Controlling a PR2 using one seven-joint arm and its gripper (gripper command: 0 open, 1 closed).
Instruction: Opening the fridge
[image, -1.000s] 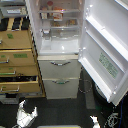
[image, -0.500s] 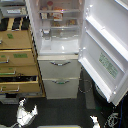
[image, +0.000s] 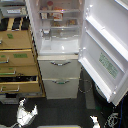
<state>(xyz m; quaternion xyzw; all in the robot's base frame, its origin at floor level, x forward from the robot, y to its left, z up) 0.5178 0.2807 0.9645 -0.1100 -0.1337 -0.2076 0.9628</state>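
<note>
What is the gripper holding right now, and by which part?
Nothing. The gripper sits low in the exterior view with open fingers, apart from the fridge, whose upper door already stands swung open.

There is just one camera view, the exterior view. It sits high up and looks down and forward at the fridge. The fridge fills the middle of the picture, so the camera is fairly near, but the fridge top is cut off. The open door swings out on the exterior view's right. The wooden drawer cabinet stands on the exterior view's left. The dark floor shows at the bottom. Two pale robot parts, too blurry to name, poke in at the bottom edge.
</note>
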